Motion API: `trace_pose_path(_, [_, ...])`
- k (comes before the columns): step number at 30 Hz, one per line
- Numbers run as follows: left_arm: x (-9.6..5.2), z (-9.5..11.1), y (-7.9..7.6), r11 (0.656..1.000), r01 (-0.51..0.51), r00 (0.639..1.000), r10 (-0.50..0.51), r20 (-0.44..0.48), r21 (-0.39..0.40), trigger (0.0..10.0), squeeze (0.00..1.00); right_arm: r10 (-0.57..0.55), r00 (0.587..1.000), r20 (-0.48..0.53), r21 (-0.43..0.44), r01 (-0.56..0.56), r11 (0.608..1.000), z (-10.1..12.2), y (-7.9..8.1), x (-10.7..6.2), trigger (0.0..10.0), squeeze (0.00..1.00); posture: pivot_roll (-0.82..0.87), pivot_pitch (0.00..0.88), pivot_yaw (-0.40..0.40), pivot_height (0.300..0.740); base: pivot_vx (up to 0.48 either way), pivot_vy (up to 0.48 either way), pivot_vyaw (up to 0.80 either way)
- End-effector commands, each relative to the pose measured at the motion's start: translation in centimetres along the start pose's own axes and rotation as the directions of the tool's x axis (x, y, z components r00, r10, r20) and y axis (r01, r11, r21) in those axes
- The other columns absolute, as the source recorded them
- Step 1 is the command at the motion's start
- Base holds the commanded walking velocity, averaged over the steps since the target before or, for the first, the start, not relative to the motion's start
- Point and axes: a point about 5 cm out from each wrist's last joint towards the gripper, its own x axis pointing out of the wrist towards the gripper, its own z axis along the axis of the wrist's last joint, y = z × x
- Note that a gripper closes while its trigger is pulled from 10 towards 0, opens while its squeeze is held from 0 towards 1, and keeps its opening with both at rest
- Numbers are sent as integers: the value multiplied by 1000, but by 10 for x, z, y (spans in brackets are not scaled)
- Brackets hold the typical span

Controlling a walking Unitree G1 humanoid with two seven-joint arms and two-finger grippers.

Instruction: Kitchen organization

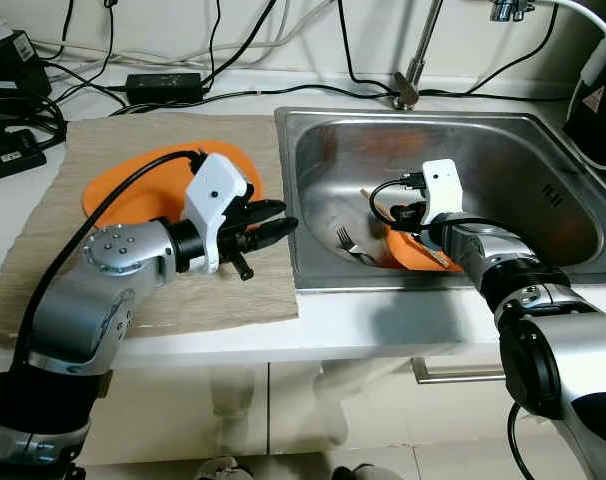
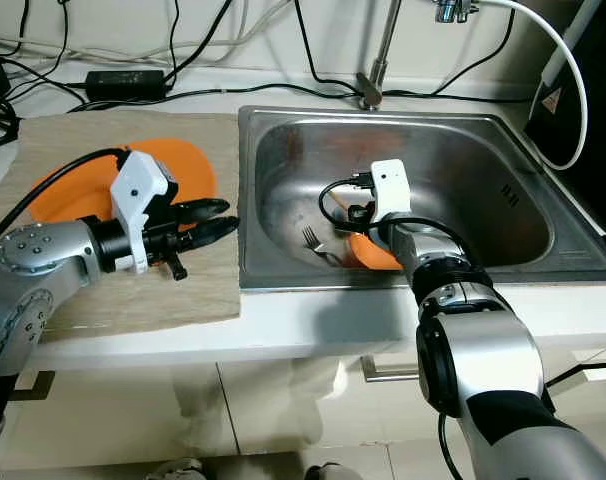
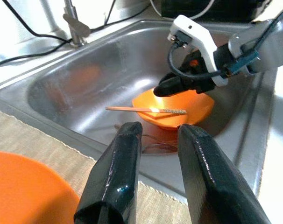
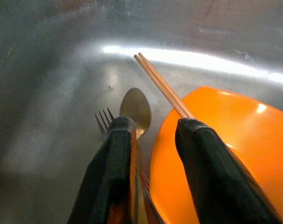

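1. The step in hand looks like clearing the sink (image 1: 543,190): the right gripper (image 4: 153,135) is down inside the basin, above the far side of an orange bowl (image 4: 225,154) that sits on the sink floor by the front wall
2. Its two black fingers (image 4: 111,172) stand slightly apart with the bowl's rim running below them, one finger outside the rim and one over the bowl's inside; they hover above the bowl
3. A pair of wooden chopsticks (image 4: 162,86) lies across the bowl's rim, its far end reaching out over the basin; a fork (image 1: 349,243) and a spoon (image 4: 136,108) lie on the steel just beside the bowl
4. The left gripper (image 1: 268,222) hovers over the beige mat (image 1: 133,140) on the counter, near the sink's edge, fingers a little apart and holding nothing; just behind it an orange plate (image 1: 133,190) rests on the mat
5. The next move likely calls for closing firmly on the bowl's rim and lifting it level, since the chopsticks lie loose on top and could slide off if the bowl tips
6. The mat beside the plate looks like the natural place to set the bowl down
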Motion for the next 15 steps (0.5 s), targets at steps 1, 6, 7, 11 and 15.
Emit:
trace_pose_path(1, [-4, 7, 12, 997, -72, 997, 72, 11, -4, 10000, 0, 3, 998, 56, -20, -2, 1000, 14, -4, -2, 10000, 1000, 59, 61, -71, 740, 0, 0, 0])
trace_pose_path(6, [-36, 20, 60, 928, -372, 926, 373, 63, -23, 10000, 0, 61, 945, 321, 25, -73, 997, 57, -6, -12, 10000, 969, 77, 49, -100, 740, 0, 0, 0])
trace_pose_path(7, [-41, 21, 66, 916, -400, 914, 401, 68, -26, 10000, 0, 67, 934, 351, 36, -85, 996, 62, -6, -14, 10000, 969, 78, 49, -102, 740, 0, 0, 0])
trace_pose_path(11, [-80, 13, 91, 873, -488, 872, 486, 49, 25, 10000, 0, 170, 848, 501, 61, -230, 971, 80, 5, -23, 10000, 0, 85, 48, -105, 740, 0, 0, 0])
trace_pose_path(15, [-101, -1, 105, 832, -549, 833, 553, -26, 84, 10000, 0, 210, 797, 566, 68, -299, 952, 85, 15, -29, 10000, 0, 88, 48, -103, 740, 0, 0, 0])
